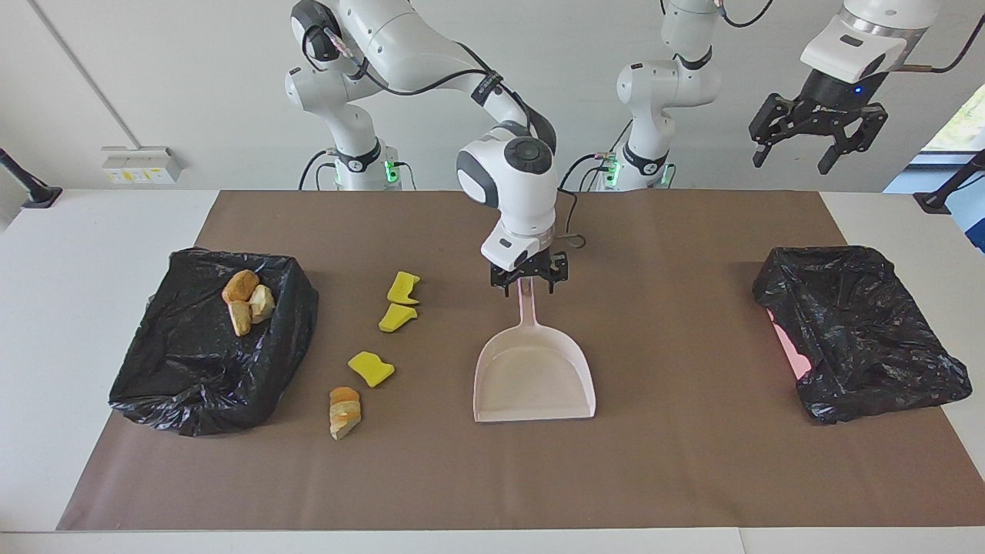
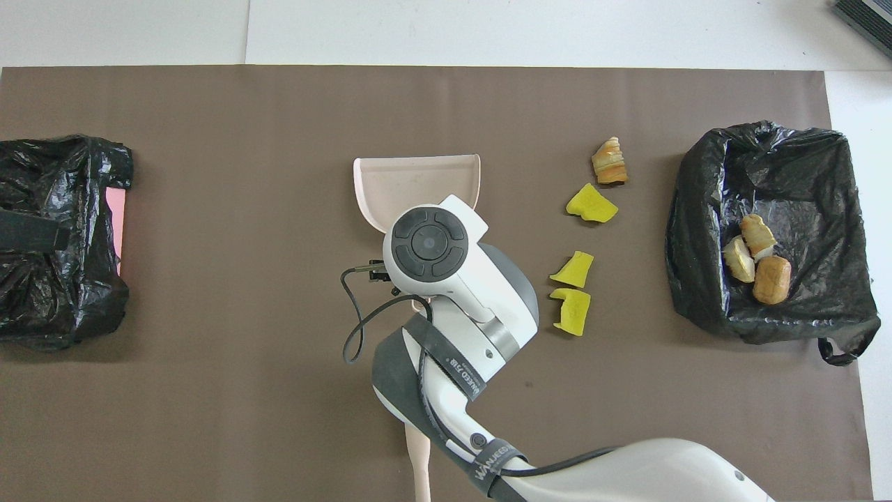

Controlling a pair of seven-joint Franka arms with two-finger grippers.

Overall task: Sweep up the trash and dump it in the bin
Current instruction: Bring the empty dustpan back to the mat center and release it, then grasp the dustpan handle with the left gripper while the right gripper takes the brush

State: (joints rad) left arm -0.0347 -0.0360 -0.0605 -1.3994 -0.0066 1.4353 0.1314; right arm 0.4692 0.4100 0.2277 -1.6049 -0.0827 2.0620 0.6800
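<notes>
Resting flat mid-table, the pink dustpan [image 1: 535, 377] has its handle between the right gripper [image 1: 529, 282] fingers, which stand spread apart. Three yellow chunks [image 1: 371, 368] and one bread piece [image 1: 343, 412] lie on the mat [image 1: 677, 462]; three bread pieces [image 1: 246, 300] sit in the black-lined bin [image 1: 208, 362]. Left gripper [image 1: 816, 146] waits raised, jaws apart.

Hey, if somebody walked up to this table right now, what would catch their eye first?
Probably the pink dustpan lying mid-table, with the right gripper open around its handle. Next, the loose trash beside it, three yellow chunks and one bread piece, lying toward the right arm's end next to a black-lined bin that already holds three bread pieces. The left gripper waits open, raised above the second bin.
</notes>
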